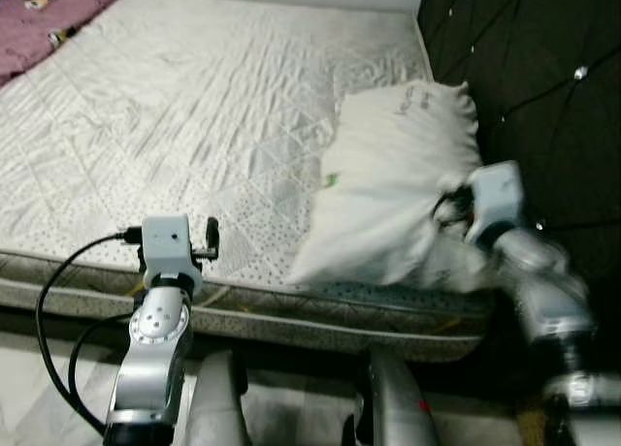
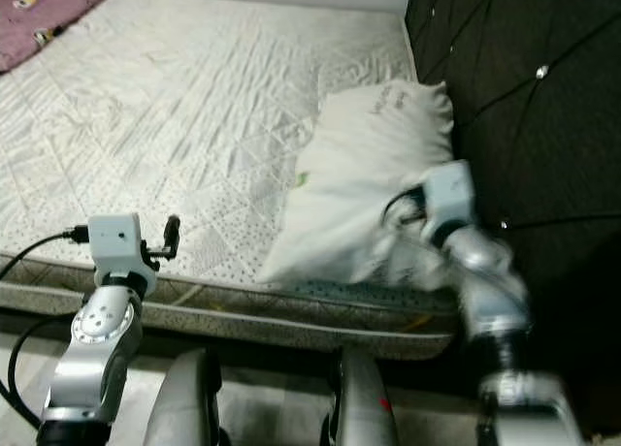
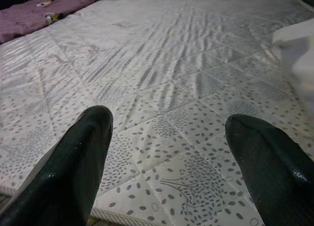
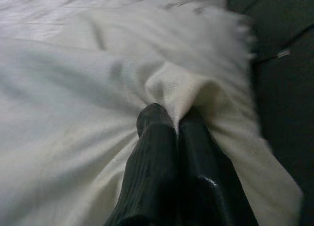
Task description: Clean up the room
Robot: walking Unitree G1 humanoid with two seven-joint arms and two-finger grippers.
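A white pillow (image 1: 398, 175) lies on the right side of the bare quilted mattress (image 1: 175, 126), close to the dark tufted headboard (image 1: 543, 68). My right gripper (image 4: 174, 119) is shut on a pinched fold of the pillow's cloth at its near right corner; the right arm (image 1: 524, 262) reaches in from the right. My left gripper (image 3: 169, 137) is open, its two black fingers (image 3: 78, 157) spread wide over the mattress's near edge with nothing between them. The left arm (image 1: 160, 310) stands at the front left.
A purple blanket (image 1: 44, 15) with small cartoon figures printed on it lies at the far left on the mattress. The mattress's near edge (image 1: 243, 310) runs across in front of me. A black cable (image 1: 58, 301) loops from my left wrist.
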